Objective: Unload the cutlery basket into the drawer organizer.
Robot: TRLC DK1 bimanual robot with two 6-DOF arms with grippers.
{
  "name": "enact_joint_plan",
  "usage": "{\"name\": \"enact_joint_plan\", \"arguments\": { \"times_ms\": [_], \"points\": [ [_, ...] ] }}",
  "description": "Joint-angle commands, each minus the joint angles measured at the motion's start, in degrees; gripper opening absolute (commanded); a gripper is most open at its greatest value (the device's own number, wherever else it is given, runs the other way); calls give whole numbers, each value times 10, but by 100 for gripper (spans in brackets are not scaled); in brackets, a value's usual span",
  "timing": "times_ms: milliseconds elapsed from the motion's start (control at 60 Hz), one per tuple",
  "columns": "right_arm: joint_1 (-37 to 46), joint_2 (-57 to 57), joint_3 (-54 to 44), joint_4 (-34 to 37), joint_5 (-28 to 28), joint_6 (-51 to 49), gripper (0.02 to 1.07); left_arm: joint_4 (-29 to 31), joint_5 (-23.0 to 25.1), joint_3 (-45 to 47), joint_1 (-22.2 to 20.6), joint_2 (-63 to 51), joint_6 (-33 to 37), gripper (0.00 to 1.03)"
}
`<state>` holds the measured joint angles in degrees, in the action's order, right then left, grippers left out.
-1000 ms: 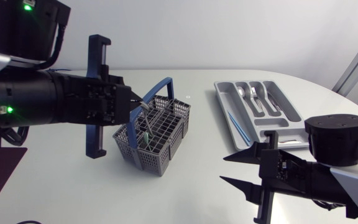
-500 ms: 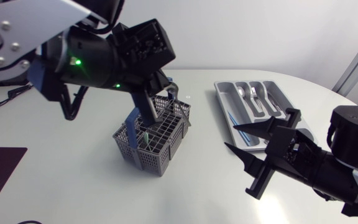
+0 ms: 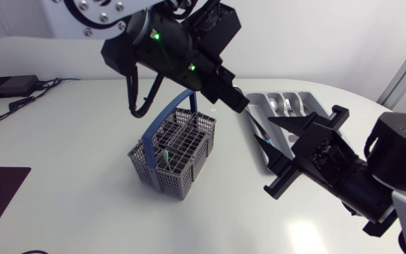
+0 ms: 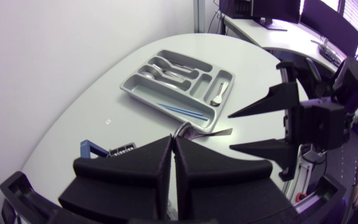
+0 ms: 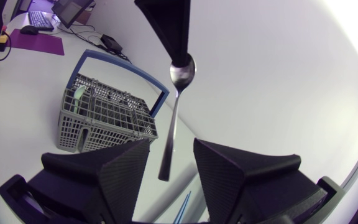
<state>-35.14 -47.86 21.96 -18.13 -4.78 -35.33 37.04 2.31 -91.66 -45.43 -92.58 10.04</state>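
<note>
At centre-left of the head view stands the grey plastic mesh cutlery basket with a blue hoop handle, while the grey plastic drawer organizer lies upper right. From the left wrist view, the left gripper is pinched tight on a silver metal spoon. From the right wrist view, that spoon hangs bowl-up, its handle ahead of the right gripper, whose fingers stand wide apart, gripping nothing.
</note>
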Motion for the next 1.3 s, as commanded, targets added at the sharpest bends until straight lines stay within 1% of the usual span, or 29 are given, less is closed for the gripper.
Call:
{"name": "enact_joint_plan", "arguments": {
  "times_ms": [0, 117, 183, 233, 383, 567, 650, 733, 900, 1200, 1233, 1283],
  "points": [
    [-14, -25, 8, -25, -21, 6, 56, 2, 18, -29, -5, -15, -52, 3],
    [-29, -44, 12, -61, -56, -4, 55, 5, 33, -32, -6, -27, -80, 3],
    [-35, -53, 14, -81, -73, -13, 50, 5, 38, -30, -6, -29, -88, 3],
    [-36, -61, 17, -90, -80, -17, 47, 5, 42, -27, -6, -30, -91, 3],
    [-37, -80, 26, -103, -90, -21, 46, 5, 45, -19, -4, -30, -97, 3],
    [-36, -84, 31, -104, -92, -20, 30, 5, 45, -12, -4, -30, -96, 3],
    [-36, -86, 32, -104, -92, -18, 24, 4, 45, -6, -4, -29, -95, 3],
    [-34, -86, 33, -104, -92, -18, 16, 3, 45, -2, -4, -29, -96, 3],
    [-34, -89, 34, -104, -91, -16, 8, -2, 45, 10, -4, -24, -93, 3],
    [-34, -94, 35, -96, -88, -15, 7, -9, 49, 16, -2, -23, -93, 4],
    [-34, -94, 35, -95, -87, -15, 7, -9, 53, 14, -1, -23, -93, 8],
    [-34, -93, 34, -94, -86, -15, 7, -10, 60, 11, 1, -22, -93, 23]
  ]
}}
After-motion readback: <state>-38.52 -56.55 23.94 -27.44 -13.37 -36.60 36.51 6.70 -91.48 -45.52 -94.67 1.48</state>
